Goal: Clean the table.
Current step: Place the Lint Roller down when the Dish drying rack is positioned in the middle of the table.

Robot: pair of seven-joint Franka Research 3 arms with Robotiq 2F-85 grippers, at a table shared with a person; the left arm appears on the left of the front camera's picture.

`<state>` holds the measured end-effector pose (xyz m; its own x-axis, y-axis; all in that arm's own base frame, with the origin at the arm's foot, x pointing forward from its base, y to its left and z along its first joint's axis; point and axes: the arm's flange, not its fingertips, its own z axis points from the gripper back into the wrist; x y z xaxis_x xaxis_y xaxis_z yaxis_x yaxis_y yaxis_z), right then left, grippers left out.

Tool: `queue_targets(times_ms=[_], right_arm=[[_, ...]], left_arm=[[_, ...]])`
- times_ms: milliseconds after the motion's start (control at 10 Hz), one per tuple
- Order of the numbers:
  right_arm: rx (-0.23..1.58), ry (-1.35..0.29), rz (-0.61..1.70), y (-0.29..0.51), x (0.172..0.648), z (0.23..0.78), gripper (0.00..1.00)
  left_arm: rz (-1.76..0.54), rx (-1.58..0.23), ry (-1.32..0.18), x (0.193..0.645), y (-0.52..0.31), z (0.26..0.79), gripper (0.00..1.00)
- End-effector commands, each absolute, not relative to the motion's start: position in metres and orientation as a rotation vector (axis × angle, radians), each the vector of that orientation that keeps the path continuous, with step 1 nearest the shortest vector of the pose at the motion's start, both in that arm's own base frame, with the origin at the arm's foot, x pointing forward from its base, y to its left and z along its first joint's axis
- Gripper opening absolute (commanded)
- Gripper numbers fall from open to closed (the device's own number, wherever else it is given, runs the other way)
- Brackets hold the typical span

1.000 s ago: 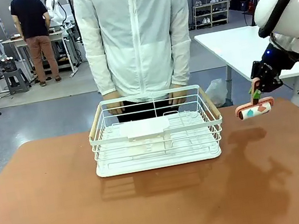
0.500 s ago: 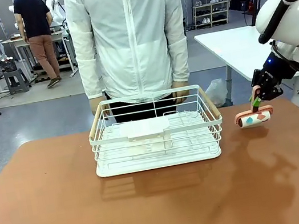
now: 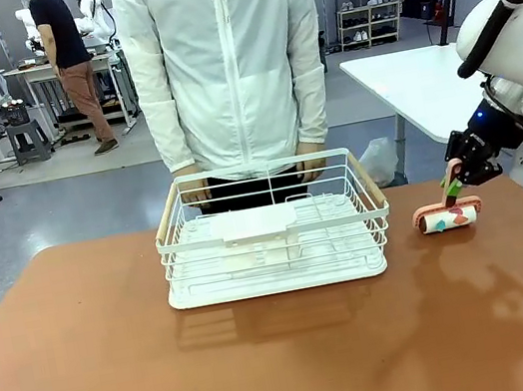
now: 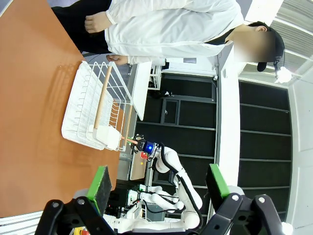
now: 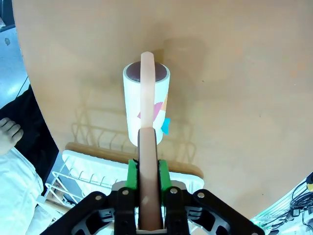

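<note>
While my right gripper (image 5: 145,188) pinches the lint roller (image 3: 448,217) handle | left gripper (image 4: 159,188) spread, idle | risk: roller skids off the table (image 3: 270,356) edge if tilted.

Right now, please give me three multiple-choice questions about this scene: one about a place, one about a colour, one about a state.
1. On which side of the white wire basket is the lint roller, seen from the robot?
A. left
B. right
C. inside it

2. What colour is the roller's handle?
A. pink
B. blue
C. black

3. In what state is the right hand?
A. open above the basket
B. shut on nothing
C. shut on the handle

Answers:
1 B: in the front view the roller sits on the table toward the right arm's side.
2 A: the right wrist view shows a pale pink bar.
3 C: green pads press both sides of the handle.
</note>
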<state>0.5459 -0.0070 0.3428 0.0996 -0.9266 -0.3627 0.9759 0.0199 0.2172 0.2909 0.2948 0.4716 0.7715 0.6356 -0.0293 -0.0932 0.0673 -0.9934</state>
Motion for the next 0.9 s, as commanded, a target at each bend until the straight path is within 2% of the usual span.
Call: queue_targets(times_ms=[0,100,200,300,800], right_arm=[[0.442,0.113,-1.470,-0.009,0.534,0.347,0.21],[0.422,0.129,-1.471,-0.009,0.530,0.348,0.50],[0.389,0.142,-1.468,-0.007,0.522,0.353,0.70],[0.364,0.112,-1.464,-0.004,0.514,0.361,0.99],[0.250,0.146,-1.431,0.010,0.478,0.384,1.00]], left_arm=[[0.566,-1.422,-0.484,0.289,0.297,0.473,1.00],[0.566,-1.422,-0.484,0.289,0.297,0.473,1.00],[0.566,-1.422,-0.484,0.289,0.297,0.473,1.00],[0.566,-1.422,-0.484,0.289,0.297,0.473,1.00],[0.566,-1.422,-0.484,0.289,0.297,0.473,1.00]])
